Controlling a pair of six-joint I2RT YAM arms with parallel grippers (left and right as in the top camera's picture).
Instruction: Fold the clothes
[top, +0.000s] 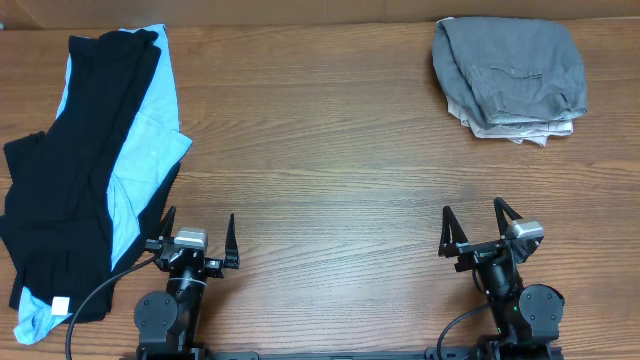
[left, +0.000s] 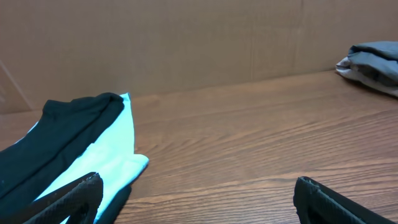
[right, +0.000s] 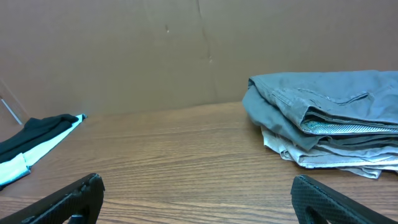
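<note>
An unfolded heap of clothes lies at the table's left: a black garment (top: 60, 190) over a light blue one (top: 150, 140). It also shows in the left wrist view, black (left: 56, 134) and light blue (left: 106, 155). A folded stack with grey trousers on top (top: 510, 70) sits at the far right, also seen in the right wrist view (right: 323, 112). My left gripper (top: 198, 232) is open and empty at the front edge, just right of the heap. My right gripper (top: 472, 222) is open and empty at the front right, well short of the stack.
The wooden table (top: 320, 150) runs between the heap and the stack. A brown cardboard wall (right: 155, 50) stands along the table's far edge. A black cable (top: 95, 295) curls by the left arm's base over the black garment.
</note>
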